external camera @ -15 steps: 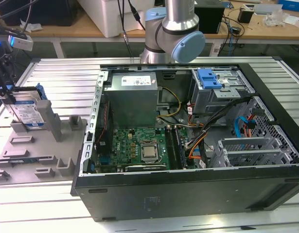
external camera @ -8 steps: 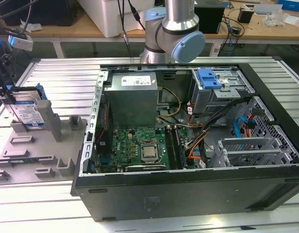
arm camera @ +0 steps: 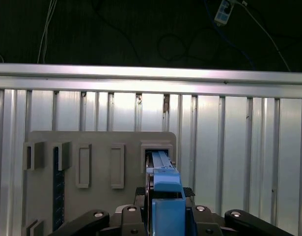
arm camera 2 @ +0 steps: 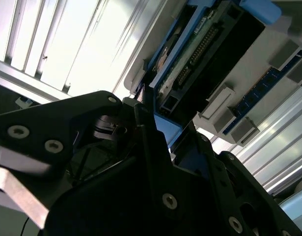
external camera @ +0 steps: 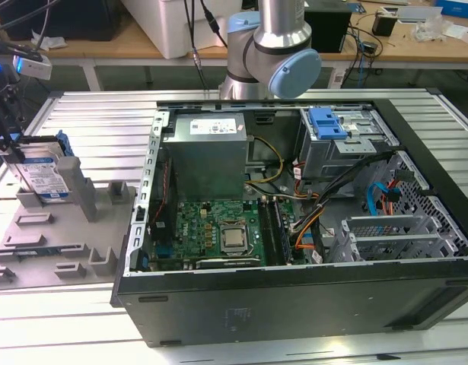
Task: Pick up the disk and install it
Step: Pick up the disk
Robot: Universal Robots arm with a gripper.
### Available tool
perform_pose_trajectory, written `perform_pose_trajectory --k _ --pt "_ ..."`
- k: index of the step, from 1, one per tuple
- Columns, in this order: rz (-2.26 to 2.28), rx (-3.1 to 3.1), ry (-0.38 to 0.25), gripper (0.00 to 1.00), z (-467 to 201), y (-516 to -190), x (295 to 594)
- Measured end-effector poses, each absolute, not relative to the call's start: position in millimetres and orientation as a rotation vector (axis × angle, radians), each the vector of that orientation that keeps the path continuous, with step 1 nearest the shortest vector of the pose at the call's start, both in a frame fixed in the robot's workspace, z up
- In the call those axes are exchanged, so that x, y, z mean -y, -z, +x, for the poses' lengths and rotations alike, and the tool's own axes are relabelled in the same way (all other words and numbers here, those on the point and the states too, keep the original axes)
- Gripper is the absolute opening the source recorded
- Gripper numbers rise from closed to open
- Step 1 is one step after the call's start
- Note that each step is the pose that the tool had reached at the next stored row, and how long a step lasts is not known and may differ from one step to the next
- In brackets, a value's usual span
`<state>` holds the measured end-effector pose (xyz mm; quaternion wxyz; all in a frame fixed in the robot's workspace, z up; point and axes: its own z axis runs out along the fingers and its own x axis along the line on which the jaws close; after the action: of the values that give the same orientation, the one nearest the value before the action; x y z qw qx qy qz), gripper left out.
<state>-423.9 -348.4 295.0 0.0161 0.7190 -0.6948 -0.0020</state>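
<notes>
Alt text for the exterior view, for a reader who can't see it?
The disk stands upright in a grey holder at the exterior view's left, the end effector at its upper end. Beside it an open computer case lies on a slatted metal table.

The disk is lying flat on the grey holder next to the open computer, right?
Not quite. The disk isn't lying flat. It stands upright on its edge in the grey holder, next to the open computer. The exterior view shows it.
</notes>
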Motion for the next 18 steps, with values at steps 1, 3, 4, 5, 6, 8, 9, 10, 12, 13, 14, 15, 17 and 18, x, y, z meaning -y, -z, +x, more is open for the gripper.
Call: perform_pose_trajectory --k 1,3,4,5,6,8,9,10,12,13,14,15,17,18 --pt "2.236 2.161 0.006 0.37 -424 -295 348" --pt "2.236 2.161 0.006 0.37 -424 -297 348" --pt "2.236 2.161 0.006 0.37 -424 -297 348" --pt "2.236 2.161 0.006 0.37 -424 -298 348" --pt "2.236 2.161 0.006 0.37 -424 -299 348" --pt "2.236 2.161 0.006 0.37 -424 -301 348" --pt "2.236 2.161 0.006 0.37 -424 -302 348" --pt "2.236 2.161 0.006 0.37 -424 -303 348" --pt "2.236 2.161 0.006 0.37 -424 -305 348" --pt "2.236 2.161 0.006 0.37 -424 -306 348" --pt "2.236 2.161 0.006 0.37 -424 -307 348" --pt "2.236 2.161 0.006 0.37 -424 -308 348" --pt "2.236 2.161 0.006 0.37 -424 -310 348" --pt "2.236 2.161 0.006 0.37 -424 -311 348"
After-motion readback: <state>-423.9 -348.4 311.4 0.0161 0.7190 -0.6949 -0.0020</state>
